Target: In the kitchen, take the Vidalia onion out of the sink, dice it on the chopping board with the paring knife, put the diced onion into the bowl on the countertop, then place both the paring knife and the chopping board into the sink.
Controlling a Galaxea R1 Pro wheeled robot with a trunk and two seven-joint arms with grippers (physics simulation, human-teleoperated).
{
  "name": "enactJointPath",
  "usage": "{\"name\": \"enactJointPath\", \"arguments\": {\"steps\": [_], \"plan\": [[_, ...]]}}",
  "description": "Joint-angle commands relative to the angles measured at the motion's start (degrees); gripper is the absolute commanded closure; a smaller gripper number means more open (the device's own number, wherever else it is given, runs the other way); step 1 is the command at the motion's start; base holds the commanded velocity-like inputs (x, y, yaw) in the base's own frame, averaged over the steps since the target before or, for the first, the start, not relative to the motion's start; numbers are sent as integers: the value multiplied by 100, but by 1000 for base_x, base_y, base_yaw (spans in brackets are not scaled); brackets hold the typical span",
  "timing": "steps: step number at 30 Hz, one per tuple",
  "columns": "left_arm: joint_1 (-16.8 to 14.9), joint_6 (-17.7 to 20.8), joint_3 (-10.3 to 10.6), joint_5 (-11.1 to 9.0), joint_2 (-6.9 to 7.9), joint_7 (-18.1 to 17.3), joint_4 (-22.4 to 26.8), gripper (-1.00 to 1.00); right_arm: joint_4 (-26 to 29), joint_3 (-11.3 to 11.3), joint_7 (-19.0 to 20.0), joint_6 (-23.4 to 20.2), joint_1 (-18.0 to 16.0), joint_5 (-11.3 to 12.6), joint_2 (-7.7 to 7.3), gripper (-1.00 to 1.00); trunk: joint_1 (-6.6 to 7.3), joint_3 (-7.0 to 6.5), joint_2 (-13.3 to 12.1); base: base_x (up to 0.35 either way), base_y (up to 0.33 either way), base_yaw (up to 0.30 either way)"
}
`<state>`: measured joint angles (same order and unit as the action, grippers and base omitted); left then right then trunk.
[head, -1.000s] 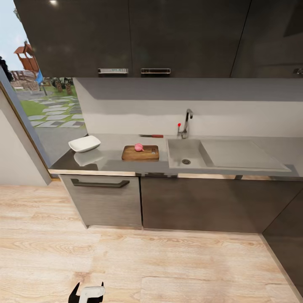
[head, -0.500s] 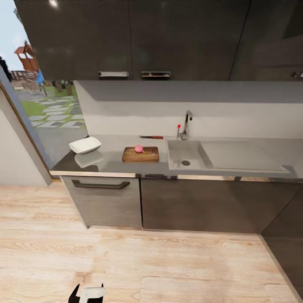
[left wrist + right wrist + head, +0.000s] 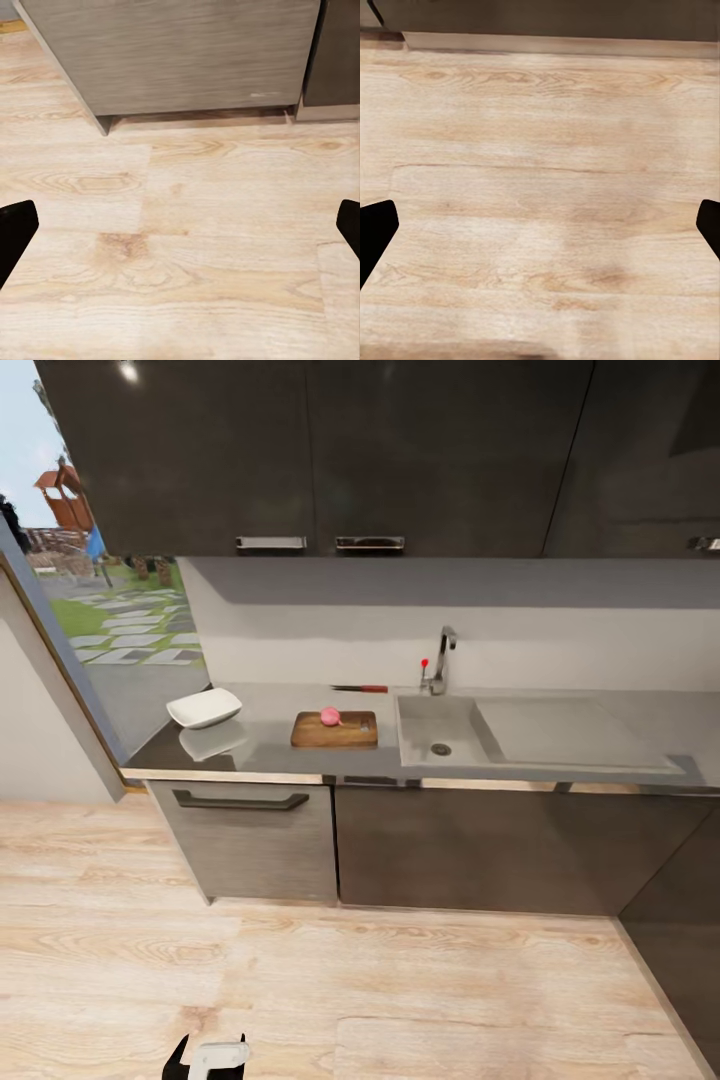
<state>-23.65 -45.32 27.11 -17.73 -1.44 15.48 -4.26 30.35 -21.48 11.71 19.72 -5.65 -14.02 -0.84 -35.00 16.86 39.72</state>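
Robot stands well back from the kitchen run, on the wood floor (image 3: 400, 980). Nothing within reach yet.

Onion (image 3: 329, 716) sits on the chopping board (image 3: 335, 730), not in the sink (image 3: 440, 728), so the fetch step looks done and dicing is next. Board lies flat on the surface (image 3: 270, 735) just left of the basin, handy for cutting and for dropping it in afterwards. Paring knife (image 3: 360, 688) lies along the backsplash behind the board, apart from it, handle toward the tap (image 3: 440, 655). Bowl (image 3: 204, 707) is further left near the surface's end, well apart from the board; diced pieces will need carrying across.

Left hand (image 3: 180, 225): fingers spread wide, empty, pointing down at floor in front of the cabinet base (image 3: 187, 52). Right hand (image 3: 540, 225): same, wide open, nothing held, floor below.

My read: base needs to close in before any grasp; knife pickup comes first.
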Motion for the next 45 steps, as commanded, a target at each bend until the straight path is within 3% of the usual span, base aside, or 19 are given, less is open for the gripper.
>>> {"name": "enactJointPath", "arguments": {"steps": [1,42,45], "plan": [[-11,-25,49,-20,-5,25,-24,-100,-2,-47,50,23,-6,-39,5,-100,21,-11,-35,0,0,0],[-10,-20,49,-20,-14,25,-30,-100,-2,-40,50,23,-6,-39,9,-100,922,-770,-1680,0,0,0],[-9,-20,49,-20,-14,25,-30,-100,-2,-40,50,23,-6,-39,9,-100,922,-770,-1680,0,0,0]]}}
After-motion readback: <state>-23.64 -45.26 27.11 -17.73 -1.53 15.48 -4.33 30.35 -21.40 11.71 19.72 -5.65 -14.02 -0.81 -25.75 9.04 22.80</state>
